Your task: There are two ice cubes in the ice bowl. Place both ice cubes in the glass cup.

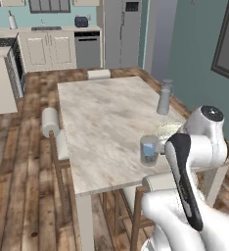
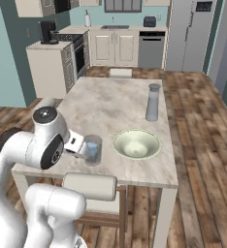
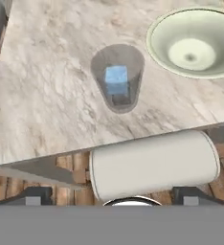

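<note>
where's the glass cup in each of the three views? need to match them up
Left base view: glass cup right of centre, near the table's front edge, just left of the arm.
Right base view: glass cup left of centre, left of the ice bowl.
Hand view: glass cup upper centre, seen from above, blue cube inside.
Shared landmark: the ice bowl beside it.

A pale marble tabletop (image 2: 110,104) stands on a dark wood plank floor (image 1: 18,162), with cream-cushioned chairs (image 2: 89,186) tucked at its near and far edges. Teal walls (image 1: 190,44) back cream cabinets (image 2: 113,46), a grey dishwasher (image 2: 151,50) and a tall steel fridge (image 2: 190,34). What looks like a coffee maker (image 2: 48,32) sits on the side counter.
</note>
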{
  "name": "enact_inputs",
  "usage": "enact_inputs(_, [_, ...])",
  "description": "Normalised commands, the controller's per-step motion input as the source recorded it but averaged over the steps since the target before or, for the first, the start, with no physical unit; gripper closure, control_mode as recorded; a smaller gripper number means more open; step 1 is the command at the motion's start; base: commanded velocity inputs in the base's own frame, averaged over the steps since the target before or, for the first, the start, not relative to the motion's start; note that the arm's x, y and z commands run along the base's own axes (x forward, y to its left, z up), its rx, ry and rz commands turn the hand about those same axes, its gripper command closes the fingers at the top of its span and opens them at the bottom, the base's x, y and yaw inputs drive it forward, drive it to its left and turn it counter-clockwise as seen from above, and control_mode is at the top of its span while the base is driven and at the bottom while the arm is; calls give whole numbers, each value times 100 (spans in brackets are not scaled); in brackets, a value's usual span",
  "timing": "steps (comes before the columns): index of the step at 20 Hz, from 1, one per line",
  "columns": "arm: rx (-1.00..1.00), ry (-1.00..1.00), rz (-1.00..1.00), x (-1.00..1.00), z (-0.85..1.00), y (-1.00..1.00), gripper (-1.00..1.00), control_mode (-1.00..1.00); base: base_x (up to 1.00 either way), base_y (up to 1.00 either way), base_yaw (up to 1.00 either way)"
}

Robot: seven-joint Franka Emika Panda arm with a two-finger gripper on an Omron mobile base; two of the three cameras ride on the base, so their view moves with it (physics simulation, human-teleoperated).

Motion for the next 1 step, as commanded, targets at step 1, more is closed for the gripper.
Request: enact_inputs(1, [0,0,0,0,0,0,-100,-100,0,0,0])
